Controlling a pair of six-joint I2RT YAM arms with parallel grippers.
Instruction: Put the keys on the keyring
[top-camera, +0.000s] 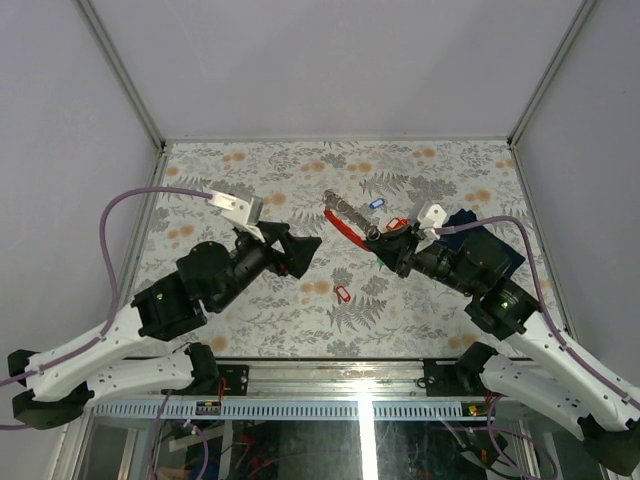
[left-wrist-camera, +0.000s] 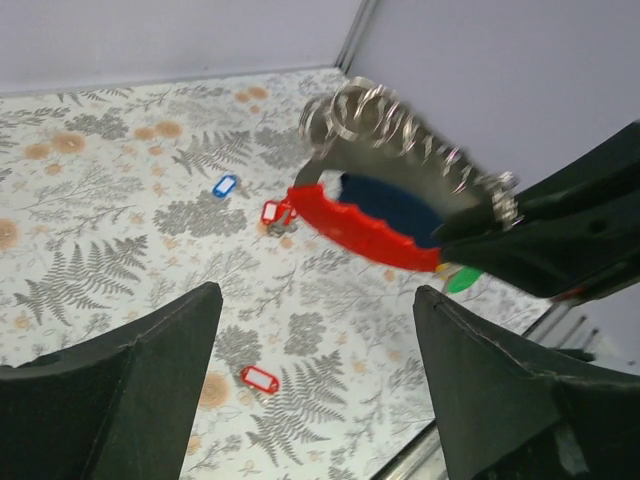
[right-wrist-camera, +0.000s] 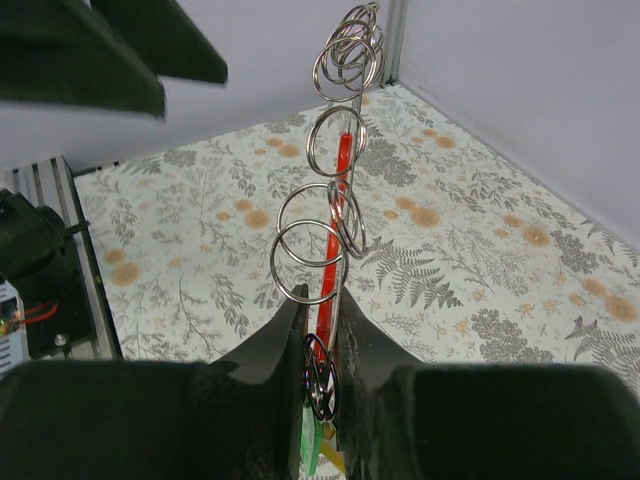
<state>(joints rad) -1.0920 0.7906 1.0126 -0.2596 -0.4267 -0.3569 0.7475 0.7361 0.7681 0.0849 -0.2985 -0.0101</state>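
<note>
My right gripper (right-wrist-camera: 322, 305) is shut on the keyring (right-wrist-camera: 340, 215), a red-edged metal bar strung with several steel rings that rises from the jaws. A green tag (right-wrist-camera: 312, 440) is wedged low between those fingers. In the top view the keyring (top-camera: 345, 220) is held above the mat by my right gripper (top-camera: 381, 240). My left gripper (top-camera: 305, 248) hangs open to its left, apart from it. The left wrist view shows the open gripper (left-wrist-camera: 318, 295) with nothing in it and the keyring (left-wrist-camera: 365, 230) ahead. On the mat lie keys with a blue tag (left-wrist-camera: 224, 186), a red tag (left-wrist-camera: 275, 212) and another red tag (left-wrist-camera: 259, 379).
A dark navy folded cloth (top-camera: 482, 245) lies on the mat under my right arm. The fern-patterned mat (top-camera: 250, 180) is bounded by grey walls at the back and sides. A metal rail (top-camera: 330, 375) runs along the near edge.
</note>
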